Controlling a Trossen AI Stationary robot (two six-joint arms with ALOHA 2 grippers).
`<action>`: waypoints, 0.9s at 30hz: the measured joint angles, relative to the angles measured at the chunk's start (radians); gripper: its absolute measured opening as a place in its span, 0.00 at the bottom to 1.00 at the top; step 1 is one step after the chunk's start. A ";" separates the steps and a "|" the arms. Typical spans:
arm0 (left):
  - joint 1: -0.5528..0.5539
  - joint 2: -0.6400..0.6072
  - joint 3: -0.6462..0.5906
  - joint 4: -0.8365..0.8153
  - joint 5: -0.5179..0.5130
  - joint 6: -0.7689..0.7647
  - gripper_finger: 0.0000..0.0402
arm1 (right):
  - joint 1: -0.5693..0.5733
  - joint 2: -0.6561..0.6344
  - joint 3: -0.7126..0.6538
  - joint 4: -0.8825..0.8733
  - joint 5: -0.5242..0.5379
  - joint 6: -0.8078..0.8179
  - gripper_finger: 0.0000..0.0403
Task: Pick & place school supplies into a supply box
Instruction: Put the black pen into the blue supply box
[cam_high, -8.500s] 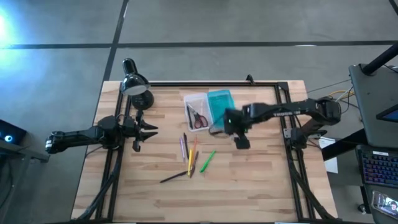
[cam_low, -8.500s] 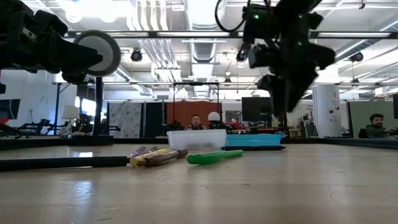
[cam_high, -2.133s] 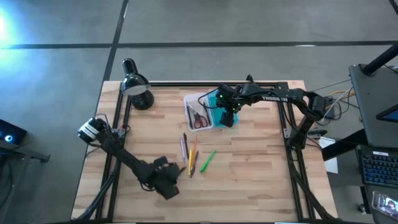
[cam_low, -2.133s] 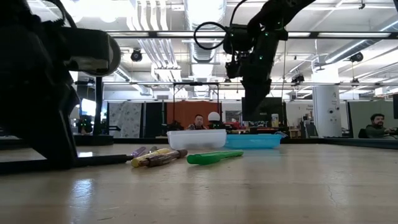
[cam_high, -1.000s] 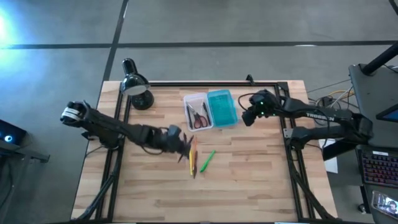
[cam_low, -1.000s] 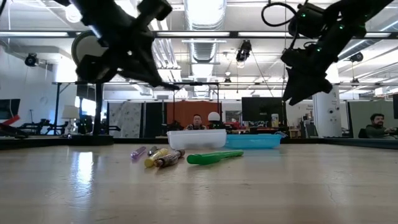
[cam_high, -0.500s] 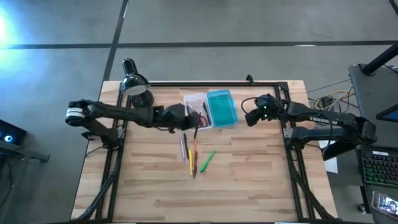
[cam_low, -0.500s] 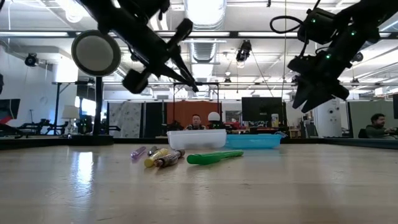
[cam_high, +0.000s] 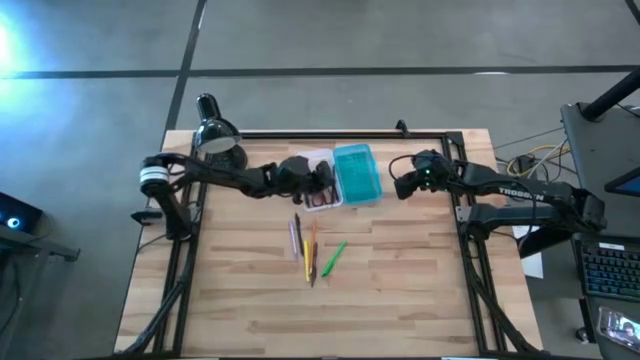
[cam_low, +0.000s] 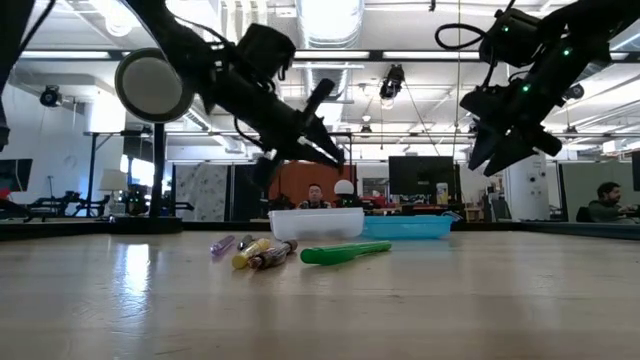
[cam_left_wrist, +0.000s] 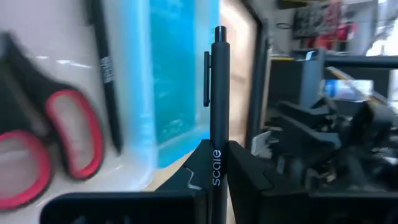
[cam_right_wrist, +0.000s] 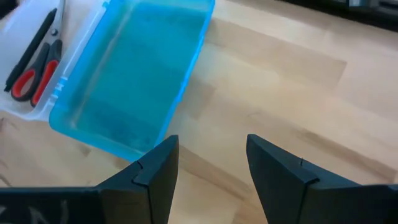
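On wood, supply box (cam_high: 318, 185) holds scissors (cam_right_wrist: 36, 79); left jaws pinch dark pen (cam_left_wrist: 217, 106).

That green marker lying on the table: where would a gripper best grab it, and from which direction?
Around the middle of its barrel, coming straight down from above. The green marker lies flat on the table, slanted, a little apart from the other pens. That leaves room for a finger on each side, probably best with the fingers set across its length. The right gripper is open, with bare table between it and the marker.
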 joint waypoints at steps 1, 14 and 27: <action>0.005 0.011 0.000 0.035 0.000 0.000 0.03 | 0.000 -0.003 0.000 0.000 0.003 0.000 0.44; 0.042 0.062 0.054 0.103 -0.031 0.051 0.03 | 0.000 -0.009 0.000 -0.005 0.011 -0.012 0.44; 0.062 0.073 0.072 -0.349 -0.101 0.063 0.04 | 0.000 -0.007 0.001 -0.005 0.012 -0.011 0.44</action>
